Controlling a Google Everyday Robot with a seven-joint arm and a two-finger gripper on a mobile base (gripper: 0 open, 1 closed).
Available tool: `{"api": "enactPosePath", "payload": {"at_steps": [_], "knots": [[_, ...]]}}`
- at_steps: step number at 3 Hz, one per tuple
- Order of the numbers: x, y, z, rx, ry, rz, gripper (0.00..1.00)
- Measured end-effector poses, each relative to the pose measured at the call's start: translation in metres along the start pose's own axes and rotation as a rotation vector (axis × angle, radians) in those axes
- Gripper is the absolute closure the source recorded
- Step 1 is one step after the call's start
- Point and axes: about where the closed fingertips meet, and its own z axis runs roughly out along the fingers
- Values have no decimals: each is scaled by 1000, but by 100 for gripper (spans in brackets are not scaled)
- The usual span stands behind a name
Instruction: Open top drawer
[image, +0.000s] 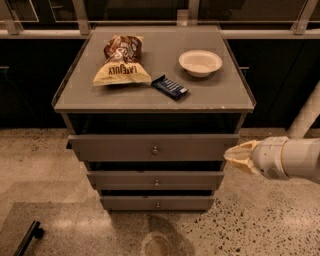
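Observation:
The top drawer (115, 147) is the widest grey front, just under the cabinet top, with a small round metal knob (155, 149) at its centre. It stands pulled out a little, with a dark gap above it. My gripper (239, 156) is to the right of the drawer's right end, at drawer height. Its tan fingers (245, 150) are pressed together, point left and hold nothing. It does not touch the knob.
On the cabinet top (220, 95) lie a brown chip bag (120, 72), a blue bar (170, 87) and a white bowl (200, 63). The middle drawer (156, 180) and bottom drawer (157, 202) sit below. A black object (27, 237) lies on the floor.

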Motion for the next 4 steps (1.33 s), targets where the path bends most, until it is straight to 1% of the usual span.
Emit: {"api": "enactPosePath", "payload": {"at_steps": [1,2,4], "knots": [[2,-21,28,54,-72,19,100],[2,-42,53,86,-108,30,100],[-1,-89,106,148,-133,64,100]]}}
